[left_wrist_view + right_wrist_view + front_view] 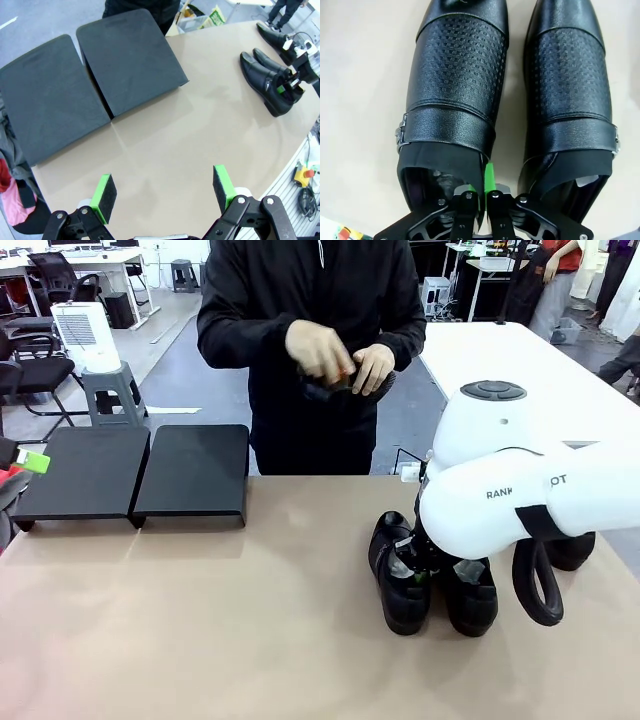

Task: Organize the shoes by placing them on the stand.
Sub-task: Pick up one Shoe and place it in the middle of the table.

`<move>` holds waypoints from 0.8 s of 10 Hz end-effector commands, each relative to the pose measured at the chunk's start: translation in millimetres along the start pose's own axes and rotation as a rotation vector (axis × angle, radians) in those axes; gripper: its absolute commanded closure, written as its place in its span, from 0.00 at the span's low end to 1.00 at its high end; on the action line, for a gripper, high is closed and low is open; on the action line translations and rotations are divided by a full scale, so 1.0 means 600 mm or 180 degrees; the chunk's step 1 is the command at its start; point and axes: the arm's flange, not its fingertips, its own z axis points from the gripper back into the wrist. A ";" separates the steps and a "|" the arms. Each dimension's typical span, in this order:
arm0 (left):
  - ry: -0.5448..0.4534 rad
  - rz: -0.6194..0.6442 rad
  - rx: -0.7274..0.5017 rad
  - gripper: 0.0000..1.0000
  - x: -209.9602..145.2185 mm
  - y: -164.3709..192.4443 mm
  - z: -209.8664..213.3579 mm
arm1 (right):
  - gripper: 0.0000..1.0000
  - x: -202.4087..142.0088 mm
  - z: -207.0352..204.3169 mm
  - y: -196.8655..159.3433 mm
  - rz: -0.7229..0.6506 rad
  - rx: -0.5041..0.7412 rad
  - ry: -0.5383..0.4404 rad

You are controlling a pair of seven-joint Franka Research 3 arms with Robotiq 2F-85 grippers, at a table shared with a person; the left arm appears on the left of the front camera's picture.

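Presently, the right gripper (483, 189) is pinched shut on the inner collar wall of one shoe (455, 80). A second shoe (567, 75) stands close alongside, just beside the gripper. The left gripper (163, 192) hangs with jaws wide apart above the tabletop (200, 135). The stand (130, 65) lies ahead of it, beyond its fingertips.

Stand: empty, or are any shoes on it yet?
Empty: both platforms of the stand lie bare; three shoes sit apart from it on the table.
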 end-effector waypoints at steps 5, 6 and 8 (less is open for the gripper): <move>-0.0029 -0.0037 -0.0061 0.00 0.000 0.002 0.000 | 1.00 -0.092 0.119 0.137 0.0493 0.0162 -0.0625; -0.0029 -0.0037 -0.0061 0.00 0.000 0.002 0.000 | 1.00 -0.110 0.121 0.169 0.0598 0.0204 -0.0584; -0.0029 -0.0037 -0.0061 0.00 0.000 0.002 0.000 | 1.00 -0.105 0.125 0.153 0.0621 0.0138 -0.0539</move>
